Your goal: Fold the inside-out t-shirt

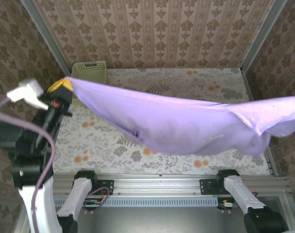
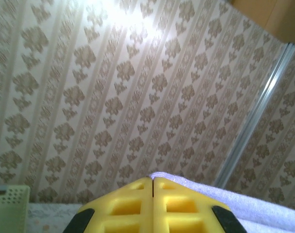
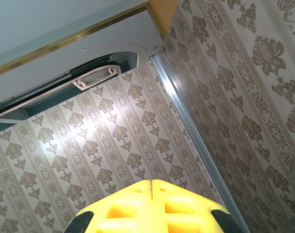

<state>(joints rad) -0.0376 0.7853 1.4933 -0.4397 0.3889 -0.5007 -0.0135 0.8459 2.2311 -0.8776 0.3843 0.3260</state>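
Around us stand tall walls [image 1: 157, 29] papered in a beige damask pattern, framed by grey metal posts. Below them lies the flat surface [image 1: 89, 141], covered in a pale cloth printed with orange flowers and grey leaves, with a silver aluminium rail [image 1: 157, 185] along its near edge where the 2 arm bases are bolted. Hanging in the air above that surface we see the soft lavender-purple cotton inside-out t-shirt [image 1: 186, 124], stretched across most of the top view. It rises to a point at the upper left, sags in a wide belly over the middle of the surface, and lifts again toward the right edge of the view, where a fold hangs down. At the back left corner of the surface sits the small pale green slotted plastic basket [image 1: 89, 72], well behind the shirt's lifted corner. The left hand [image 1: 64, 85] is raised high, its 2 yellow fingers pressed together and clamped on the shirt's left corner. From its wrist we see the left hand [image 2: 153, 180] with purple cloth [image 2: 264, 208] trailing off just behind its tips. The right hand [image 3: 152, 183] also has its yellow fingers together, pointing up at the wall. It pinches the shirt too.
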